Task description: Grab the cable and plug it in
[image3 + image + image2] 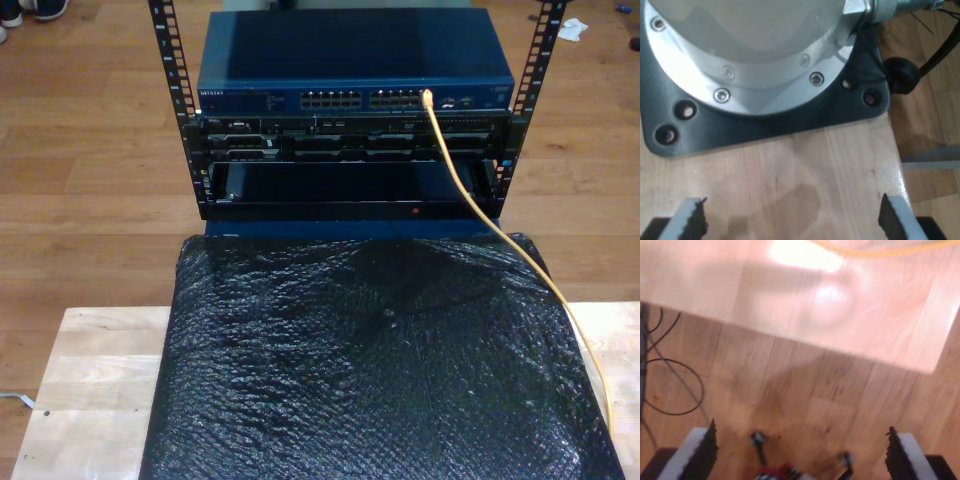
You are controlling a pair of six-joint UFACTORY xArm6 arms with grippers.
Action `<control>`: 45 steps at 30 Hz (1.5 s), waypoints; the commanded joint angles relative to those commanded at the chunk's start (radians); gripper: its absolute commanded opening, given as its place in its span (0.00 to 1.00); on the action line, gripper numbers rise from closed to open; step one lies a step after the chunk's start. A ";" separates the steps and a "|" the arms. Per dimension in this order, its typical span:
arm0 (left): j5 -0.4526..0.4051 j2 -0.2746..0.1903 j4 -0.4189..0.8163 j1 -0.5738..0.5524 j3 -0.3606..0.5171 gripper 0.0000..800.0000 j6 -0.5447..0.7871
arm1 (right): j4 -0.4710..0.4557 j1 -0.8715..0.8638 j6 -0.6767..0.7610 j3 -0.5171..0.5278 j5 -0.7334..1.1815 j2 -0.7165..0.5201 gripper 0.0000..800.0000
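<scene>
First claw (pixel 792 217) spread wide, nothing between its pads, hanging over the light wood table (pixel 790 170) just short of a round metal arm base (pixel 740 55) on a dark plate. Second claw (pixel 800 452) likewise released, empty, above the wooden floor (pixel 805 390) beside the table edge. Cable (pixel 470 195) plugged into the blue network switch (pixel 350 60) in the rack, trailing down across the black bubble wrap (pixel 370 370) toward the exterior view's right.
</scene>
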 joint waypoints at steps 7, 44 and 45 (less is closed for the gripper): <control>0.000 -0.002 0.000 0.000 0.000 1.00 0.000 | -0.011 -0.092 -0.046 0.018 0.043 -0.043 1.00; 0.002 -0.002 0.000 0.000 -0.002 1.00 0.000 | -0.092 -0.629 -0.512 0.450 0.157 -0.275 1.00; 0.000 0.000 0.000 0.000 0.000 1.00 0.000 | -0.094 -0.632 -0.522 0.470 0.153 -0.278 1.00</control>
